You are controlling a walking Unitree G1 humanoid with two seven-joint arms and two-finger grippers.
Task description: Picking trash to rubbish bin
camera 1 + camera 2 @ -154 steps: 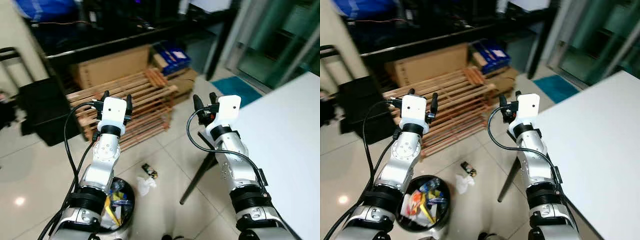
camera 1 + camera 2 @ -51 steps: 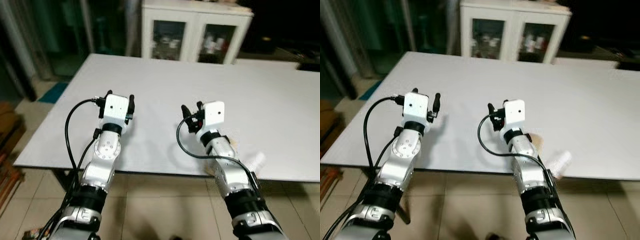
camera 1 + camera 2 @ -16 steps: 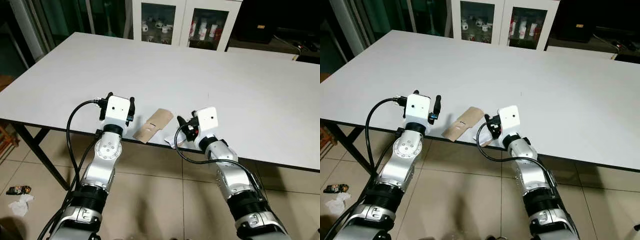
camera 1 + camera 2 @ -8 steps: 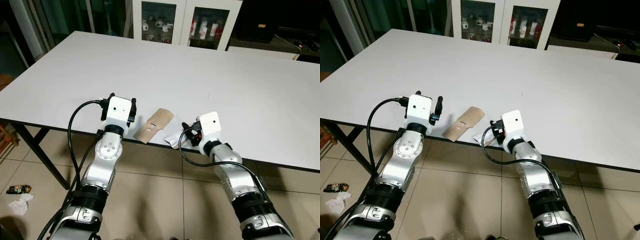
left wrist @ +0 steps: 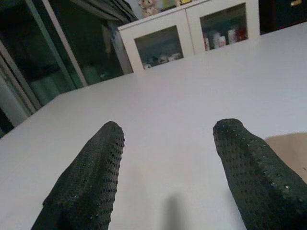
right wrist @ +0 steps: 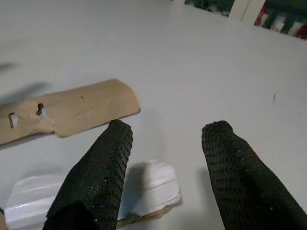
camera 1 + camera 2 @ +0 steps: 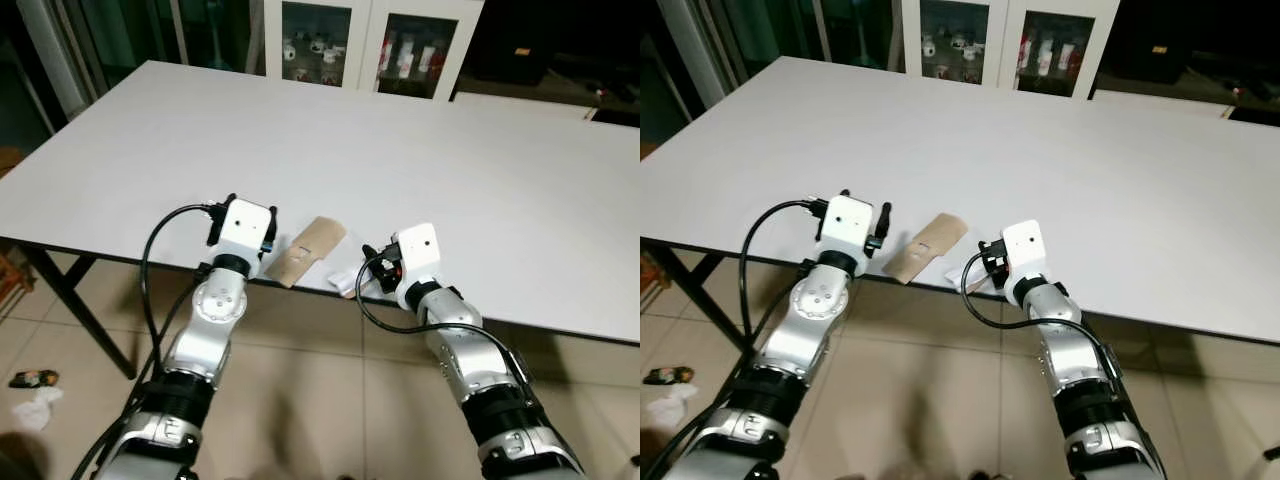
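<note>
Right gripper (image 6: pixel 163 158) at lower centre of the head view, jaws spread and poised over the white crumpled wrapper (image 6: pixel 91 199) at the near edge of the white surface (image 7: pixel 330 140). Flattened brown cardboard sleeve (image 7: pixel 306 250) just beside the wrapper, toward the frame's left. Left gripper (image 5: pixel 168 167) at centre left, jaws likewise spread, empty, low over the surface beside the cardboard.

For a sound pickup: best to lower so that one finger lands on each side of the wrapper, closing on its bulk, not its thin edge, and without nudging it off the rim.

Wrapper partly hidden behind the right gripper in the head views; its underside and exact make hard to tell. More litter (image 7: pixel 30 385) on the floor at lower left, blurred.
</note>
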